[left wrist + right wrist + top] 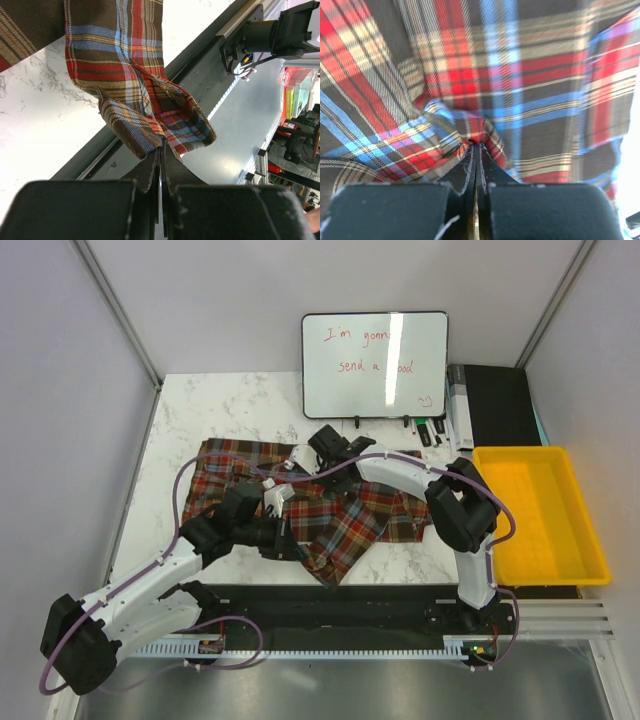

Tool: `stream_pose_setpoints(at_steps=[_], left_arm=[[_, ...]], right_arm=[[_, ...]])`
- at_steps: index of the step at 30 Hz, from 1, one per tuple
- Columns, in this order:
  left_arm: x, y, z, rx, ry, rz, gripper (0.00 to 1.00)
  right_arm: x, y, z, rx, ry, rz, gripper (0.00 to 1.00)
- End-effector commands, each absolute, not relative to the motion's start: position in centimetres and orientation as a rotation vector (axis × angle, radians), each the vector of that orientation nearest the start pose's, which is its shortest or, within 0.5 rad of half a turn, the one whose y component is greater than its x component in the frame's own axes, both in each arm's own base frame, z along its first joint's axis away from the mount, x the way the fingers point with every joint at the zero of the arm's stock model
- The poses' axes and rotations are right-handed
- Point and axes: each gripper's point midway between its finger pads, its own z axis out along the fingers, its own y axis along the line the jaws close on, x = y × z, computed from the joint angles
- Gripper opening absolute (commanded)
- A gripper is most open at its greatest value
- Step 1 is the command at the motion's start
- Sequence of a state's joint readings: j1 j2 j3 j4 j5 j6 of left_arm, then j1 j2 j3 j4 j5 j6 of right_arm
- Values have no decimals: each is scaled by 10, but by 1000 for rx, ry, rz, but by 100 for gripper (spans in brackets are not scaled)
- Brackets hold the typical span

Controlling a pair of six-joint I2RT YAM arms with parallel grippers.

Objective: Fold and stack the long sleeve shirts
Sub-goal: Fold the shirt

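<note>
One long sleeve shirt (372, 515), plaid in red, dark and blue checks, lies rumpled across the middle of the marble table (200, 405). My left gripper (290, 545) is shut on a cuff-like end of this shirt (125, 60), which it holds lifted near the table's front edge; the fingertips (162, 145) pinch the fabric fold. My right gripper (296, 462) reaches over the shirt's middle. In the right wrist view the right gripper (479, 145) is shut on a small bunch of plaid cloth (520, 75), which fills the frame. No other shirt shows.
A yellow plastic bin (540, 515) sits at the right of the table. A whiteboard (375, 365) stands at the back, with markers (430, 428) and a black device (490, 405) beside it. A black rail (350, 605) runs along the front edge.
</note>
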State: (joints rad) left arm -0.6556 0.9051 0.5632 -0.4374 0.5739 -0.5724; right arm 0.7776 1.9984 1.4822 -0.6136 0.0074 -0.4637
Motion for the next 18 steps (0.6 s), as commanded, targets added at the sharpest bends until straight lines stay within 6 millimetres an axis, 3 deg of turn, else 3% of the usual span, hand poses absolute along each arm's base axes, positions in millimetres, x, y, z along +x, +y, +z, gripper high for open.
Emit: stream_pose_setpoints(at_steps=[1, 6, 7, 10, 11, 13, 14, 18], left_arm=[[117, -230, 122, 369, 2547, -1202, 2], [124, -230, 129, 384, 2546, -1172, 2], [124, -229, 131, 393, 2551, -1156, 2], [139, -222, 145, 461, 2508, -1038, 2], [149, -220, 158, 505, 2454, -1002, 2], [153, -214, 163, 533, 2451, -948, 2], [160, -214, 174, 561, 2410, -944, 2], [150, -222, 199, 713, 2368, -1032, 2]], right_arm=[[357, 320, 97, -1476, 2097, 110, 0], [378, 324, 116, -1438, 2086, 112, 0], [379, 322, 107, -1449, 2116, 105, 0], [393, 316, 103, -1429, 2136, 93, 0], [400, 309, 101, -1407, 2153, 84, 0], [408, 302, 99, -1380, 2182, 108, 0], [409, 300, 99, -1368, 2194, 136, 4], [408, 296, 111, -1342, 2212, 301, 49]])
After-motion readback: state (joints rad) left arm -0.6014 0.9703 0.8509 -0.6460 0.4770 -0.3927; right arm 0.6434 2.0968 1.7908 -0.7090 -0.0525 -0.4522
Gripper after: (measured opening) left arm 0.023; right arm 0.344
